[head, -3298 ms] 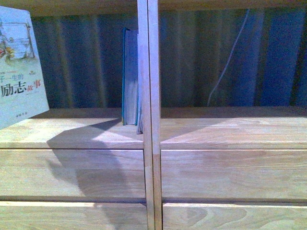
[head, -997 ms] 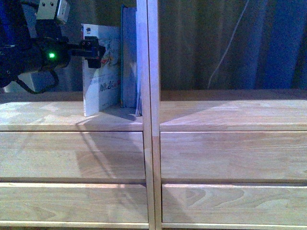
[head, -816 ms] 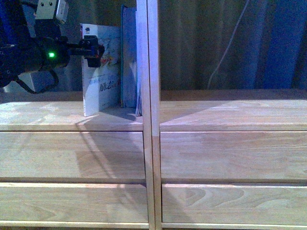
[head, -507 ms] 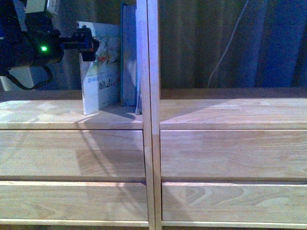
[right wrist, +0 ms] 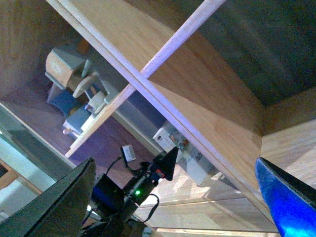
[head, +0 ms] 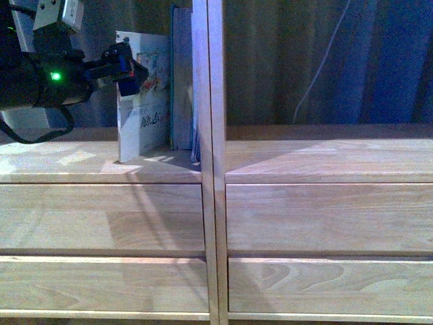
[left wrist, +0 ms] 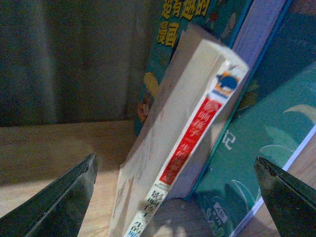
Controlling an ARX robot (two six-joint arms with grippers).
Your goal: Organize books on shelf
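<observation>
A thin white paperback (head: 145, 101) with Chinese characters stands on the light-wood shelf (head: 81, 166), leaning toward the teal books (head: 180, 81) that rest against the double central upright (head: 209, 169). My left gripper (head: 126, 66) hangs by the paperback's upper outer edge, open. In the left wrist view the white paperback (left wrist: 183, 140) shows its red-edged spine tilted against the teal books (left wrist: 256, 133), and it sits between the spread fingers of the left gripper (left wrist: 174, 160) without touching either. My right gripper (right wrist: 174, 159) is open and holds nothing, out in front of the shelf.
Plain drawer fronts (head: 101, 220) run below the shelf board. The bay right of the upright (head: 325, 159) holds no books, with a curtain and a white cable (head: 323, 74) behind it. The right wrist view shows my left arm (right wrist: 129, 190) and small objects (right wrist: 74, 81) on the upper shelf board.
The white paperback went from the far left to standing beside the teal books. Over the last second it has gone from tilted to nearly upright, and my left gripper has shifted slightly.
</observation>
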